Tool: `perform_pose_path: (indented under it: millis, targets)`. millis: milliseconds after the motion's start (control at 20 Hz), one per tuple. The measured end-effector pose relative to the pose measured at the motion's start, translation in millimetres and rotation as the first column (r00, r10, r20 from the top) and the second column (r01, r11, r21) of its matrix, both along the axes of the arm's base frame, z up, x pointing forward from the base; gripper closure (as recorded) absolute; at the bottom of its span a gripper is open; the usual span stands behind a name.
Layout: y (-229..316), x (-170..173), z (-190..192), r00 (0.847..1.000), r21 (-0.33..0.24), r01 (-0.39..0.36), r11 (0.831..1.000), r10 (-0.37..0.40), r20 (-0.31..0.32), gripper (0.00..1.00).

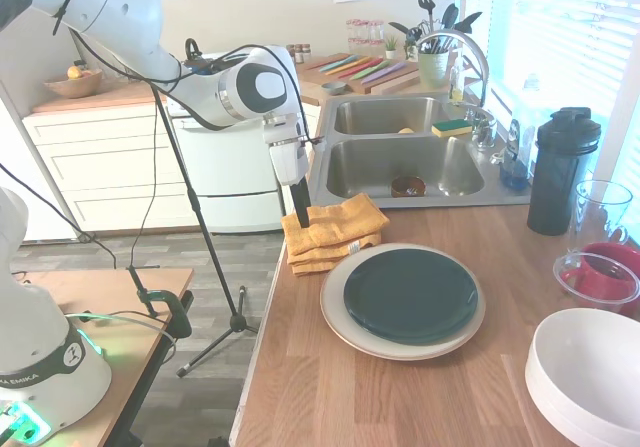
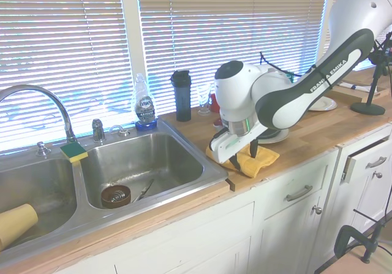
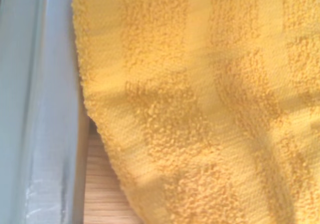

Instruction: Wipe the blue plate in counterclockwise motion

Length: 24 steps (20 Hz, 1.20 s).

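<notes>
i see end effector [image 1: 300, 214] down on yellow towel [image 1: 335, 229] | fingers apart, nothing held | blue plate [image 1: 410, 294] lies at 4 o'clock, first exterior view

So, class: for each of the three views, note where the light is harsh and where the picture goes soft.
First exterior view: window glare washes out the right edge, and the blue plate shows a soft sheen. Second exterior view: backlit blinds blow out. Wrist view: the yellow towel fills the frame, slightly blurred.
</notes>
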<state>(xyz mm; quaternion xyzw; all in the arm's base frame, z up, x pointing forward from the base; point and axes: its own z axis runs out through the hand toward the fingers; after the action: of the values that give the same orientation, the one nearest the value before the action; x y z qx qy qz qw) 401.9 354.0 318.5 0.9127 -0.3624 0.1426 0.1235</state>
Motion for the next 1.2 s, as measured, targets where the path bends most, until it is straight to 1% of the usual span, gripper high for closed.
perform_pose_path:
  millis: [300, 550, 750, 850, 1000, 1200]
  targets:
    - [0, 1, 0, 1.000, 0.005, 0.004, 1.000, -0.004, -0.003, 1.00]
    - [0, 3, 1, 1.000, 0.036, 0.011, 0.999, -0.010, -0.019, 1.00]
    - [-2, 9, 4, 1.000, 0.074, 0.025, 0.997, -0.024, -0.012, 1.00]
    - [-5, 15, 10, 0.999, 0.112, 0.048, 0.993, -0.048, -0.002, 1.00]
    - [-14, 25, 28, 0.996, 0.161, 0.083, 0.983, -0.085, 0.011, 1.00]
    - [-31, 29, 58, 0.995, 0.198, 0.087, 0.976, -0.096, 0.036, 1.00]
